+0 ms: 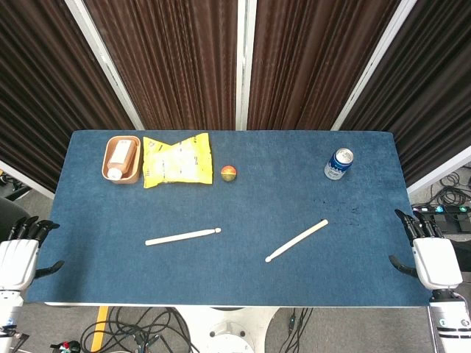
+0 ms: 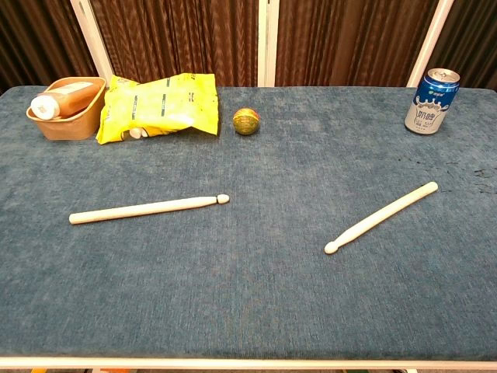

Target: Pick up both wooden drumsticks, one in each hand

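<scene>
Two pale wooden drumsticks lie flat on the blue table. The left drumstick [image 1: 182, 237] [image 2: 147, 208] lies almost level with its tip to the right. The right drumstick [image 1: 296, 240] [image 2: 381, 217] slants, its tip toward the near left. My left hand [image 1: 18, 254] hangs off the table's left edge, fingers apart and holding nothing. My right hand [image 1: 430, 257] hangs off the right edge, also with spread fingers and nothing in it. Neither hand shows in the chest view.
At the back left stand a tan bowl [image 1: 110, 170] [image 2: 68, 122] holding a bottle and a yellow snack bag [image 1: 176, 159] [image 2: 155, 106]. A small red-green ball [image 1: 229, 173] [image 2: 246, 121] lies mid-back, a blue can [image 1: 338, 163] [image 2: 431, 101] back right.
</scene>
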